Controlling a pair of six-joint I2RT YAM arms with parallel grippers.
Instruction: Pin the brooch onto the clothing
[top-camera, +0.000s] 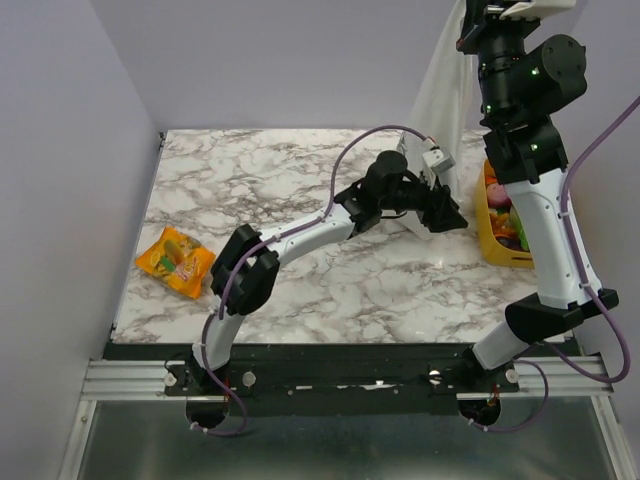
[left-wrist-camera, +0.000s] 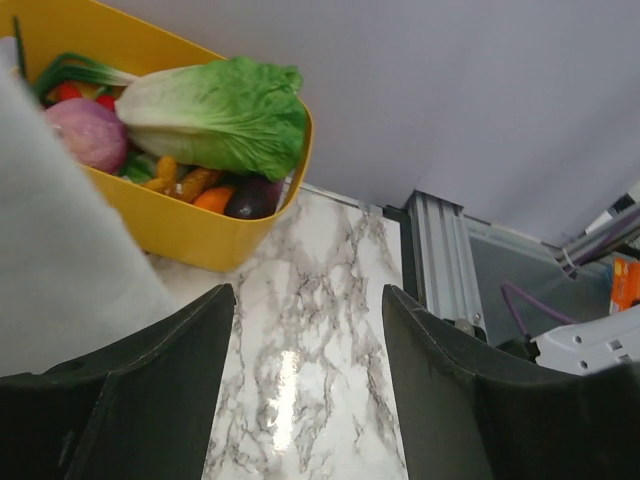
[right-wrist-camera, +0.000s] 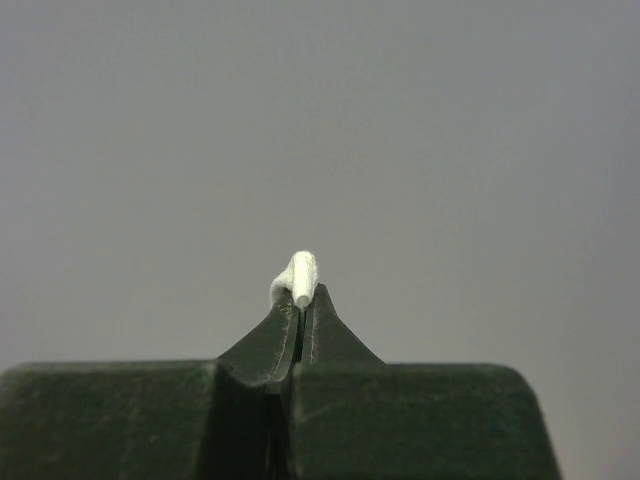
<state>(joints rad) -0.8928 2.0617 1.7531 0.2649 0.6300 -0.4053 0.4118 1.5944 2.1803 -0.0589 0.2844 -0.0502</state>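
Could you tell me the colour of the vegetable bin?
Yellow plastic bin, clearest in left wrist view.

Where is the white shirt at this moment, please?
In the top view the white shirt hangs at the far right of the table, pinched in the raised right gripper, just left of the yellow basket.

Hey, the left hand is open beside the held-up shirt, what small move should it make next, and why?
Probably ease the left hand sideways toward the T-shirt until fabric sits inside its jaws. They stand open with only the marble table between them, the cloth lies just off to one side, and the right hand pinches a fold of the shirt. No brooch is visible.
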